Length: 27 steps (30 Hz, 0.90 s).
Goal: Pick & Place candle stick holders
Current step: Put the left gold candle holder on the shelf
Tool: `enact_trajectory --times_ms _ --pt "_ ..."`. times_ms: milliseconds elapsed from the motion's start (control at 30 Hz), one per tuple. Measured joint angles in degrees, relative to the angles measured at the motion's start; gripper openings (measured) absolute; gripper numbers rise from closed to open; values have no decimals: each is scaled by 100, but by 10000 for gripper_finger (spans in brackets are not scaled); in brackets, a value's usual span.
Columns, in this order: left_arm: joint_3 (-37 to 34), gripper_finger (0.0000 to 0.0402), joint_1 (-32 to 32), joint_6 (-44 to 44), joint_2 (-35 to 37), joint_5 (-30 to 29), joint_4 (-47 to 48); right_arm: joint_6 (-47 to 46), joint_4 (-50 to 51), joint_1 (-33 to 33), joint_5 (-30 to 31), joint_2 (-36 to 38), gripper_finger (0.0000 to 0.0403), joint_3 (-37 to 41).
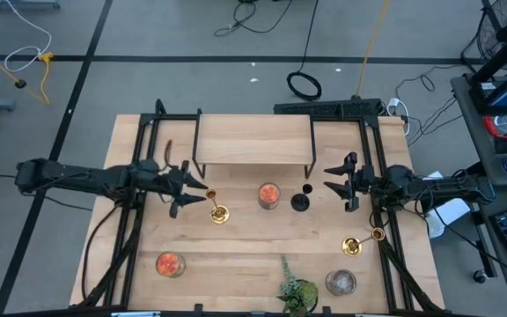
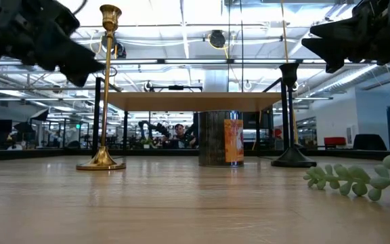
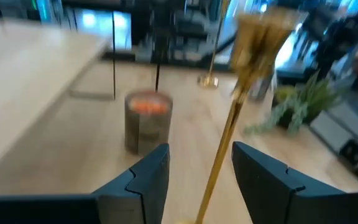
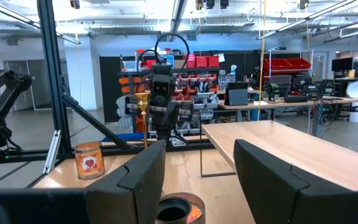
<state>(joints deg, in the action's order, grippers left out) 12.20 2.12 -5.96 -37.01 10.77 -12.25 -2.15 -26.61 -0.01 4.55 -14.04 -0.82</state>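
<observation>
Left end effector (image 1: 194, 190) spread wide, just short of 1 gold candle stick holder (image 1: 217, 211) without gripping it – right end effector (image 1: 336, 183) wide, empty, beside the black holder (image 1: 300, 201); another gold holder (image 1: 352, 245) stands near the surface (image 1: 236, 255) edge.

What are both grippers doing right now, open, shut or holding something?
Left gripper: open, its fingers just short of a gold candlestick holder, not clamped.
Right gripper: open, holding nothing.

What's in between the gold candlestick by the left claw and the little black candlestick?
An orange jar candle stands between the gold candlestick holder and the black candlestick holder, clearest in the high view.
</observation>
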Motion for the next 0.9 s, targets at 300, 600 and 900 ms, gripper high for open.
enact_trajectory --times_ms 300,600,900 --pt "14 182 -354 336 -984 28 -558 -20 -11 0 -8 -2 187 0" --pt "14 181 -590 724 -1812 28 -1904 -208 -15 0 -10 -2 187 0" --pt "14 95 -639 914 -2088 -31 -2309 -319 -13 0 -10 -2 187 0"
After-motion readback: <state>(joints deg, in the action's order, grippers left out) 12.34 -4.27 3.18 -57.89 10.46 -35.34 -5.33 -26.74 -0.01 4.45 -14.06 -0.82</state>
